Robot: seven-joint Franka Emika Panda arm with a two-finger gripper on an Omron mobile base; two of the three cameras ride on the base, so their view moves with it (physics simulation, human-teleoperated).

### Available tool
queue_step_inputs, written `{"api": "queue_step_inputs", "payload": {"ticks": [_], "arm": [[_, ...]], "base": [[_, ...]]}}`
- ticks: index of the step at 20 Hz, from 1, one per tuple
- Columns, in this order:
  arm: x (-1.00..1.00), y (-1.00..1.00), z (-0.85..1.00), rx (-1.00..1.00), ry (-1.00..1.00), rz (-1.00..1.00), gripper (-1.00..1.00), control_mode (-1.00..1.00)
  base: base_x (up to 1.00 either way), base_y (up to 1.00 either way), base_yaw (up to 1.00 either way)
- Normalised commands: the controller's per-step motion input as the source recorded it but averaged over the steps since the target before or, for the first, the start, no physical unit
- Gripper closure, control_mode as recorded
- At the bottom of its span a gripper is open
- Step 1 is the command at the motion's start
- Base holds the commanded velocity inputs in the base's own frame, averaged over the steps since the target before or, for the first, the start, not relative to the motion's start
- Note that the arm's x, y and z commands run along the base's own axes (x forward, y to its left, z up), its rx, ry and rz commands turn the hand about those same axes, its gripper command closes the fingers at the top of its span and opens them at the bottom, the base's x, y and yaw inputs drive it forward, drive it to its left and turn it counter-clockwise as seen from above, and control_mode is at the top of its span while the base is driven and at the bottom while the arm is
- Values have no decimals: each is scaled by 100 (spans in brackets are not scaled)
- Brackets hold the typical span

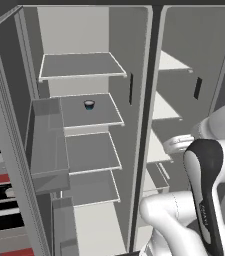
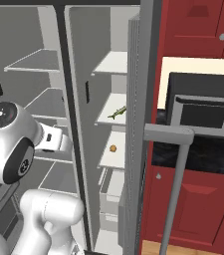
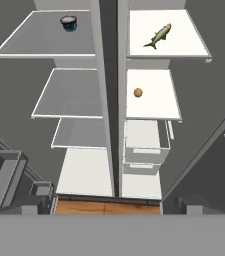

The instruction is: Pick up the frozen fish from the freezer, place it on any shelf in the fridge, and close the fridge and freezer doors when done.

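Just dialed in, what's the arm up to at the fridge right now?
Both doors stand open and the arm faces the unit with nothing in its pincer. The fish still lies on a white freezer shelf, with a small orange ball on the shelf below. In the fridge, a dark cup sits on a grey shelf. The pickup hasn't started yet.

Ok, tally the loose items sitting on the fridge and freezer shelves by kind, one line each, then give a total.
Frozen fish, on a white freezer shelf: 1
Small orange round item, on the white shelf below it: 1
Small dark cup, on a grey fridge shelf: 1
Total: 3
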Motion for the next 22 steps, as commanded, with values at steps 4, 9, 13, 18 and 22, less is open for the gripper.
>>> {"api": "queue_step_inputs", "payload": {"ticks": [4, 9, 13, 18, 22], "arm": [[0, 0, 0, 0, 0, 0, -100, 100], [0, 0, 0, 0, 0, 0, -100, 100], [0, 0, 0, 0, 0, 0, -100, 100], [0, 0, 0, 0, 0, 0, -100, 100], [0, 0, 0, 0, 0, 0, -100, 100]], "base": [[-8, -24, 0], [-3, -33, 0], [0, -35, 0], [0, -26, 0], [2, -26, 0]]}}
